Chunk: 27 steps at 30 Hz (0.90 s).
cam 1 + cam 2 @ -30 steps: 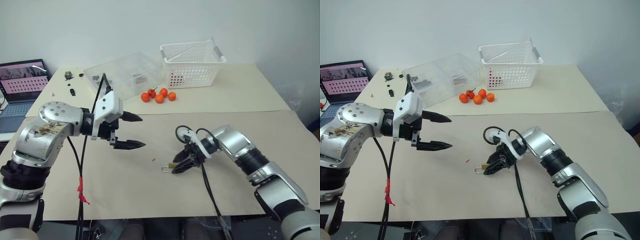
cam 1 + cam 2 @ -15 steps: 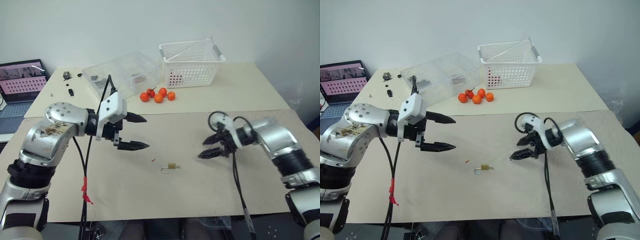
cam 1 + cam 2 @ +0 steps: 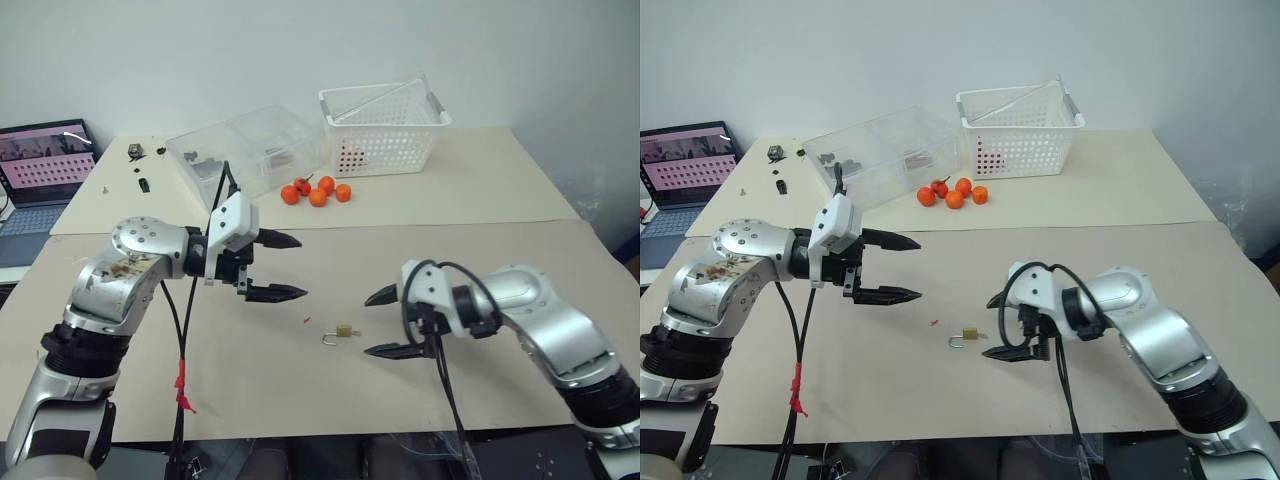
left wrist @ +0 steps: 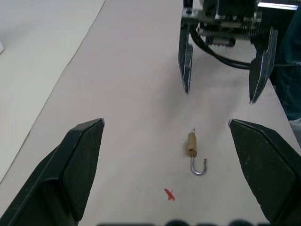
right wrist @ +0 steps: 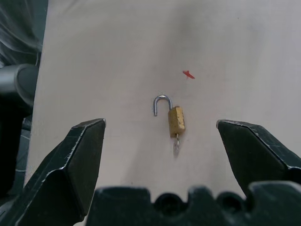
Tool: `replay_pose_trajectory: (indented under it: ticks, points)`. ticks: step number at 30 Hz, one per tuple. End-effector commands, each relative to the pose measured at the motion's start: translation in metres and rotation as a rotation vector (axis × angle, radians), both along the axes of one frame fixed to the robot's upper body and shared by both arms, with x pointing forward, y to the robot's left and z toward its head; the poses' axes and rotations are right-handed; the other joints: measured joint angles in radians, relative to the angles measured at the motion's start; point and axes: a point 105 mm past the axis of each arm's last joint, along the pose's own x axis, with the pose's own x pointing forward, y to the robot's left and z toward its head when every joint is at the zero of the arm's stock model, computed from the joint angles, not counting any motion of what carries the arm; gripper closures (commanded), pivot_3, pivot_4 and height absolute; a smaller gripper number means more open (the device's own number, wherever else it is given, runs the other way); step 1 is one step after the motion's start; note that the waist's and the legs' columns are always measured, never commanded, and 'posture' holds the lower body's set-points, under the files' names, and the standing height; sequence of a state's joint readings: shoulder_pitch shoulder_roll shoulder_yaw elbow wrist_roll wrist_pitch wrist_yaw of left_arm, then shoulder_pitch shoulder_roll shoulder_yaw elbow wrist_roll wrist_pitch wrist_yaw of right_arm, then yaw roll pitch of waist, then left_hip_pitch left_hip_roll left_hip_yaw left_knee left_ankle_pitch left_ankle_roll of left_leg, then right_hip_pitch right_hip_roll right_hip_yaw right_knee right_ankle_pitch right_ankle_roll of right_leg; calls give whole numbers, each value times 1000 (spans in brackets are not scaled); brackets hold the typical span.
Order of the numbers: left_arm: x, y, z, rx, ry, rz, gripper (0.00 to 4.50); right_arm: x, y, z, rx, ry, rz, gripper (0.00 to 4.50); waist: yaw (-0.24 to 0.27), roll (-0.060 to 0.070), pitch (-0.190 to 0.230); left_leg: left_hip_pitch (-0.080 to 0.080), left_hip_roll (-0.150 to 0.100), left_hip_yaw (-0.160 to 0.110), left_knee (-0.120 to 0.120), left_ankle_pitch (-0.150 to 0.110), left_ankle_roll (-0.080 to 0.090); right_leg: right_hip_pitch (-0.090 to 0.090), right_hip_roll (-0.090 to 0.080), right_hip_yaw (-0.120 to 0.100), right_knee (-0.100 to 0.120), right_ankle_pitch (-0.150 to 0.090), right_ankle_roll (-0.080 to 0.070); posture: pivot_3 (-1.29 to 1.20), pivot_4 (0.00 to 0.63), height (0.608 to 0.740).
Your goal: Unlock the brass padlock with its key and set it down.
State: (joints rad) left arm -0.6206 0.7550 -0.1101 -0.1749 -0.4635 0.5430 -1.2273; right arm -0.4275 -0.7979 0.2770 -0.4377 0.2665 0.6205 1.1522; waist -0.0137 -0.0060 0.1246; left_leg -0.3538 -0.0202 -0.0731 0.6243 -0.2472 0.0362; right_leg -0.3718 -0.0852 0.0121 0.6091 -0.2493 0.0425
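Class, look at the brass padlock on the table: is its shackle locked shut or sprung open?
Open. The brass padlock lies flat on the table; its shackle has one end free of the body, and the key sticks out opposite.

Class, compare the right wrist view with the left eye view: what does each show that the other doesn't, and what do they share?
Right wrist view alone: a close-up of the shackle swung open, free at one end, and the key in the lock body.
Left eye view alone: the oranges, white basket, clear box, laptop and open left claw.
Both: the brass padlock lying on the table, the red speck and the open right claw.
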Motion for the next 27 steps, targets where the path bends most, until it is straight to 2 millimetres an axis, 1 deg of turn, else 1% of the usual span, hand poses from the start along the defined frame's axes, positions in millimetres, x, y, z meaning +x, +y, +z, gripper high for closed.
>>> replay_pose_trajectory:
  ticks: [1, 2, 3, 4, 5, 6, 8, 9, 11, 12, 13, 19, 27]
  points:
    - [2, 0, 8, 4, -43, 0, 0, 6, 5, 10, 12, -87, 13, 551, 1, 0, 0, 0, 0, 0, 0, 0, 0, 0, 0, 0, 0, 0, 0, 0, 150, 740]
    - [2, 1, 8, 6, -43, 0, 0, 7, 6, 10, 17, -90, 11, 705, 1, 0, 0, 0, 0, 0, 0, 0, 0, 0, 0, 0, 0, 0, 0, 0, 150, 740]
    - [2, 1, 8, 8, -43, 1, 0, 7, 7, 9, 16, -92, 17, 1208, 0, 0, 0, 0, 0, 0, 0, 0, 0, 0, 0, 0, -1, 0, 0, 0, 150, 740]
    - [2, 2, 8, 10, -43, 3, 0, 8, 9, 7, 14, -96, 21, 1536, 0, 0, 0, 0, 0, 0, 0, 0, 0, 0, 0, 0, -1, 0, 0, 0, 150, 740]
    - [2, 2, 8, 11, -43, 5, 0, 9, 11, 5, 14, -97, 23, 1732, 0, 0, 0, 0, 0, 0, 0, 0, 0, 0, 0, 0, -1, 0, 0, 0, 150, 740]
    - [2, 2, 8, 13, -43, 5, 0, 9, 12, 3, 13, -92, 29, 2209, 0, 0, 0, 0, 0, 0, 0, 0, 0, 0, 0, 0, 0, 0, 0, 0, 150, 740]
    - [2, 3, 7, 18, -43, 6, 0, 10, 15, -1, 3, -87, 42, 2804, 0, 0, 0, 0, 0, 0, 0, 0, 0, 0, 0, 0, 0, 0, 0, 0, 150, 740]
    - [1, 5, 6, 34, -43, 0, 0, 11, 16, -4, 0, -78, 50, 3283, 0, 0, 0, 0, 0, 0, 0, 0, 0, 0, 0, 0, 0, 0, 0, 0, 150, 740]
    - [0, 9, 5, 55, -44, -3, 0, 11, 19, -8, -5, -68, 67, 3867, -1, 0, 0, 0, 0, 0, 0, 0, 0, 0, 0, 0, 0, 0, 0, 0, 150, 740]
    - [0, 10, 5, 61, -44, -3, 0, 11, 19, -8, -6, -66, 74, 4347, -1, 0, 0, 0, 0, 0, 0, 0, 0, 0, 0, 0, 0, 0, 0, 0, 150, 740]
    - [0, 12, 5, 69, -47, -1, 0, 10, 20, -11, -11, -58, 85, 4464, -1, 0, 0, 0, 0, 0, 0, 0, 0, 0, 0, 0, 0, 0, 0, 0, 150, 740]
    - [-1, 17, 5, 92, -49, 6, 0, 14, 26, -23, -27, -56, 90, 4464, 0, 0, 0, 0, 0, 0, 0, 0, 0, 0, 0, 0, 0, 0, 0, 0, 150, 740]
    - [0, 19, 5, 98, -55, 22, 0, 25, 32, -31, -36, -70, 79, 4464, 0, 0, 0, 0, 0, 0, 0, 0, 0, 0, 1, 0, 0, 0, 0, 0, 150, 740]
